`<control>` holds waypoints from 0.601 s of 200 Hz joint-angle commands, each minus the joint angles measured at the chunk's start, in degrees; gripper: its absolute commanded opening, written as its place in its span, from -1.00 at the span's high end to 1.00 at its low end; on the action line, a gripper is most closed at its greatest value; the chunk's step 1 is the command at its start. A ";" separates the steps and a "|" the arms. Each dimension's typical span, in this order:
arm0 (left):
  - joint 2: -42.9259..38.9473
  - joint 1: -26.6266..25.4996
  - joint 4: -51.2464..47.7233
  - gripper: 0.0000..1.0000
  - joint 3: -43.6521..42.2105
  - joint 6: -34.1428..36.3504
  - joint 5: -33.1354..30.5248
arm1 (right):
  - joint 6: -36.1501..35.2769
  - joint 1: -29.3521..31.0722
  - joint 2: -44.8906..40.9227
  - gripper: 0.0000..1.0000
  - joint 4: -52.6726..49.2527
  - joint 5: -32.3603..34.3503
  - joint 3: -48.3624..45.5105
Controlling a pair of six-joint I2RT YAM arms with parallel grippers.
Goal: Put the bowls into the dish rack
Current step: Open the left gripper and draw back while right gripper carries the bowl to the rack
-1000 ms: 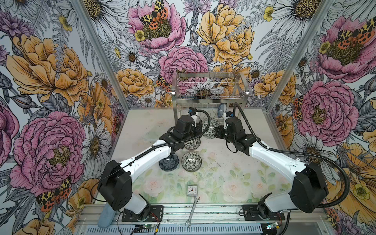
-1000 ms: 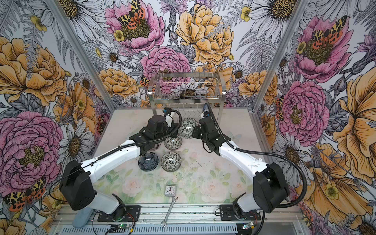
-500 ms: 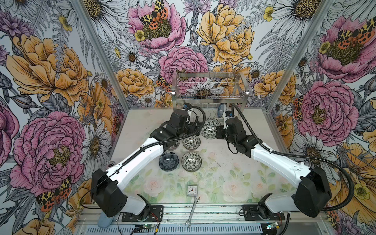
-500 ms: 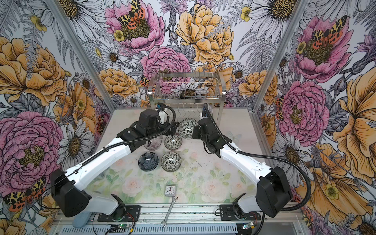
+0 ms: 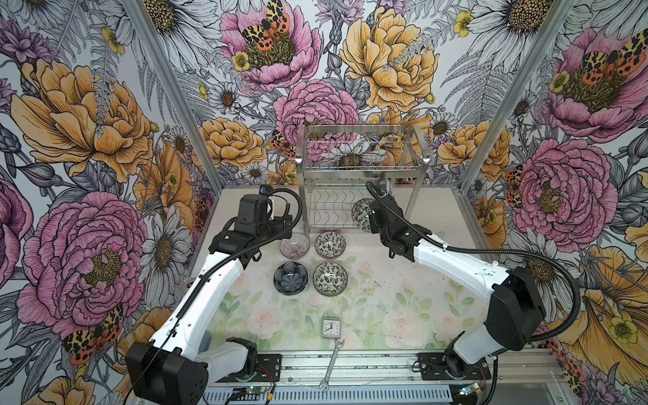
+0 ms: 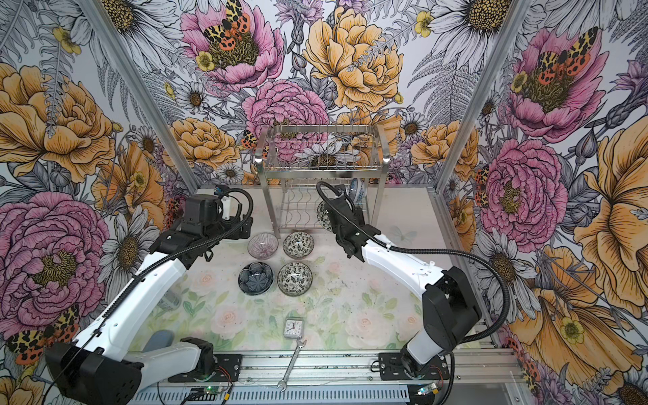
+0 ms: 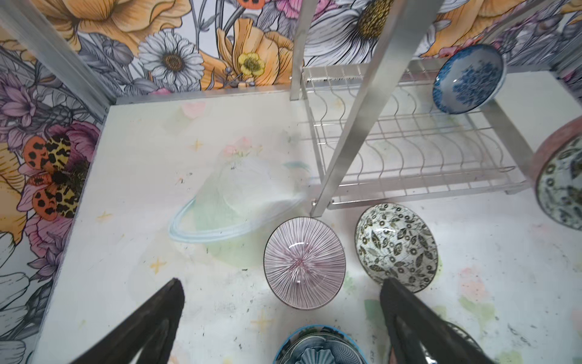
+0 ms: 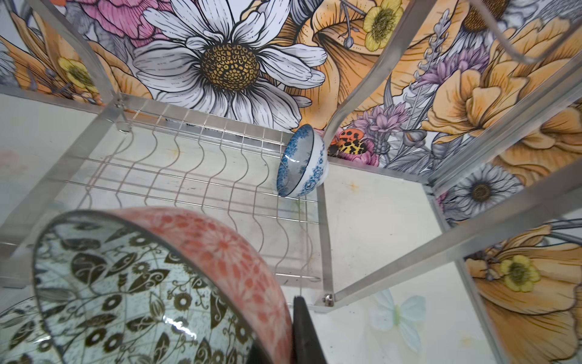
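The steel dish rack (image 5: 361, 164) (image 6: 322, 154) stands at the back. A blue-white bowl (image 8: 304, 160) (image 7: 467, 78) leans on edge at the far end of its lower tier (image 8: 204, 176). My right gripper (image 8: 280, 327) is shut on the wall of a bowl with a black floral inside and a pink outside (image 8: 126, 283) (image 5: 361, 214), held tilted at the tier's front edge. My left gripper (image 7: 282, 283) (image 5: 282, 224) is open and empty, just left of a pink striped bowl (image 7: 304, 263) (image 5: 294, 245). Beside that sit a floral bowl (image 5: 330, 244) and a dark blue petal bowl (image 5: 290, 277).
A second black-white floral bowl (image 5: 330, 278) sits on the table beside the petal bowl. A small clock (image 5: 331, 328) and a wrench (image 5: 331, 364) lie near the front edge. The rack's front leg (image 7: 356, 126) touches the pink bowl's rim.
My left gripper has opened and drawn back to the left, uncovering the pink striped bowl. The right gripper with its bowl has edged slightly toward the rack.
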 commanded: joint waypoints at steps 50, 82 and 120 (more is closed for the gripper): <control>-4.51 2.88 3.43 -0.97 -3.36 1.29 4.08 | -19.88 1.13 10.87 1.00 12.04 19.06 8.20; -4.86 2.96 3.43 -0.97 -3.36 1.27 4.70 | -35.69 1.07 17.69 1.00 27.24 23.90 9.58; -5.57 3.03 3.43 -0.97 -3.25 1.08 4.97 | -44.76 0.02 25.21 1.00 33.75 24.29 15.63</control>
